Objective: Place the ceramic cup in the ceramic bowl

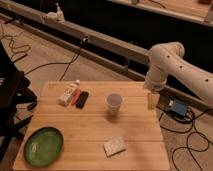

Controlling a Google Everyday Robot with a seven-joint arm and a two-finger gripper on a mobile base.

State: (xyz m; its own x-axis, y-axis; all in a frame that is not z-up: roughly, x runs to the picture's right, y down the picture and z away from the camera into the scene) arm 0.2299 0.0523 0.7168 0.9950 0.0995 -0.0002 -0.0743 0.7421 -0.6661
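Camera view, 1 arm, several items on the table. All positions are given relative to the ceramic cup [114, 103].

Wooden table [90, 125]: a rectangular top of pale planks. The cup stands on it, a little right of the middle and toward the far edge.

Robot arm [172, 62]: white, with a row of small holes along its upper link. It enters from the right of the view, bends at an elbow above and to the right of the cup, and drops toward the table's right edge.

Ceramic bowl [44, 146]: shallow, round, glossy green. It sits well apart from the cup, toward the near left corner. The cup stands outside it.

White bottle [69, 93]: lies on its side to the left of the cup, slightly farther back. A separate red-orange item lies beside it.

Pale block [114, 146]: flat and rectangular, slightly turned. It lies on the near side of the cup, apart from it.

Blue box [178, 108]: sits on the floor to the right of the cup, past the table's edge, among dark cables.

Dark bar [81, 99]: a flat black oblong just beside the bottle, between the bottle and the cup.

The cup: small, white, upright, tapered toward its base. No handle shows.

Gripper [153, 100]: hangs pointing down to the right of the cup, about level with it and clearly apart from it. Whether it is set wide or narrow cannot be told.
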